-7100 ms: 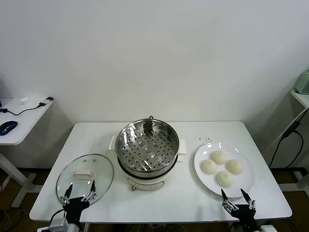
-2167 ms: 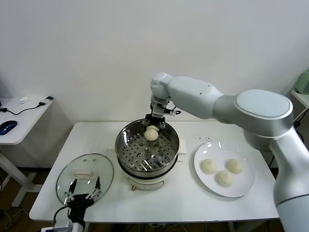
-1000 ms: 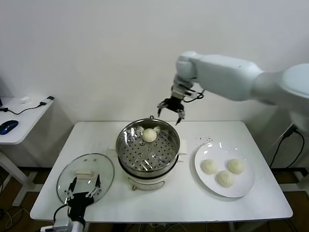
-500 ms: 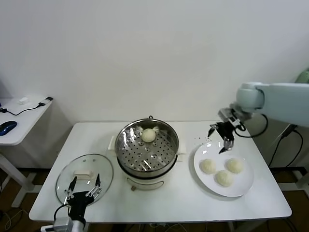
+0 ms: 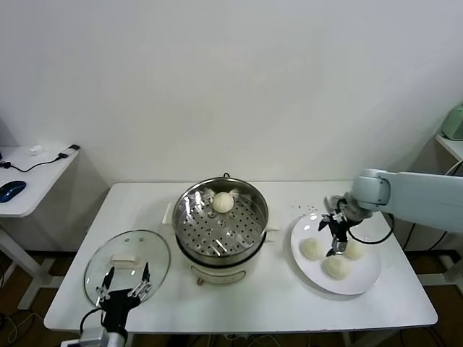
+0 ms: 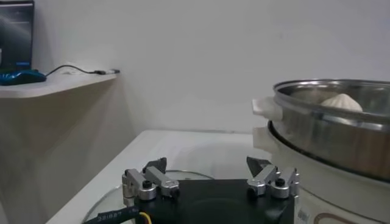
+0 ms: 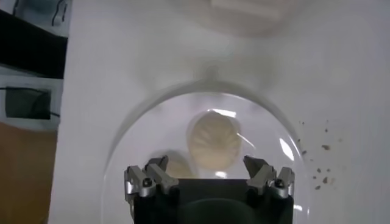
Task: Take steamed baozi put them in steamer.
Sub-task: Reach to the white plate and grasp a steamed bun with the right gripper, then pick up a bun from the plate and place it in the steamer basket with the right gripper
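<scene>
The steel steamer (image 5: 189, 230) stands mid-table with one cream-white baozi (image 5: 223, 202) on the far part of its perforated tray. Three more baozi (image 5: 312, 249) (image 5: 337, 267) (image 5: 354, 249) lie on the white plate (image 5: 364, 283) to the right. My right gripper (image 5: 333, 238) is open and empty, low over the plate among these buns. In the right wrist view it (image 7: 207, 168) points down at one baozi (image 7: 212, 141) between its jaws, with another (image 7: 177, 168) beside it. My left gripper (image 5: 124, 285) is open and parked at the front left. The left wrist view shows the steamer (image 6: 329, 131).
A round glass lid (image 5: 127, 264) with a white handle lies on the table under my left gripper. Dark crumbs (image 5: 309, 210) speckle the table behind the plate. A side desk (image 5: 25, 181) stands far left.
My right gripper let go of a baozi in the steamer, swung right away from it and came down over the plate. The left arm has not moved.
</scene>
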You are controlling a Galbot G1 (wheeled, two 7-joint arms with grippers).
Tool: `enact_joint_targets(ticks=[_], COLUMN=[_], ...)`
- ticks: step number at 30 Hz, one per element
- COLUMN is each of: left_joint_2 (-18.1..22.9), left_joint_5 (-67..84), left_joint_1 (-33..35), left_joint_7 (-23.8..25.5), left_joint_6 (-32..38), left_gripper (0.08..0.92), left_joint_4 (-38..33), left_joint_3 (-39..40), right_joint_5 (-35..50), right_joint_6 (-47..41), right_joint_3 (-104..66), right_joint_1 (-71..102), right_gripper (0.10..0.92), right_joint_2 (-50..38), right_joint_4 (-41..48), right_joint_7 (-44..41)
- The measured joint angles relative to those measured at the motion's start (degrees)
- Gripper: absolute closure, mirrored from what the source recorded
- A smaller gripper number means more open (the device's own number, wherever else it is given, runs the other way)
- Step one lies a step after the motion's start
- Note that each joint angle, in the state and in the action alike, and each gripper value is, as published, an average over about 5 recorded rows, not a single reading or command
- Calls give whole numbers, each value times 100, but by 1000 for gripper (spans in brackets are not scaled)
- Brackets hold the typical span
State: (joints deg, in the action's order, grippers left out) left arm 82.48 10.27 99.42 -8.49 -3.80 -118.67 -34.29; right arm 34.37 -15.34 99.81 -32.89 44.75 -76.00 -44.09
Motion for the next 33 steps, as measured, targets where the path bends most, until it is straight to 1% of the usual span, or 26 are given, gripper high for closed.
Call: enact_joint_targets(ticks=[12, 21, 28, 33], left_joint_2=[4, 13, 56, 62], left_joint_5=[2, -7, -21, -26], left_joint_1=[-14, 6, 58, 58], left_joint_7=[-4, -11, -12, -12], left_joint_6=[8, 15, -5, -37], left_gripper=[177, 177, 177, 177], left_joint_4=[25, 1, -81, -134], left_joint_3=[5, 3, 10, 40], right_joint_5=[-248, -391, -282, 88], right_joint_6=[-165, -194, -121, -29], right_joint_3=[-606, -860, -602, -99], right_joint_1=[838, 1054, 549, -364], right_gripper=[212, 328, 338, 338], right_joint_2=[301, 330, 227, 298], right_joint_4=[584, 660, 385, 103], right_joint_7=[80, 115, -73, -311])
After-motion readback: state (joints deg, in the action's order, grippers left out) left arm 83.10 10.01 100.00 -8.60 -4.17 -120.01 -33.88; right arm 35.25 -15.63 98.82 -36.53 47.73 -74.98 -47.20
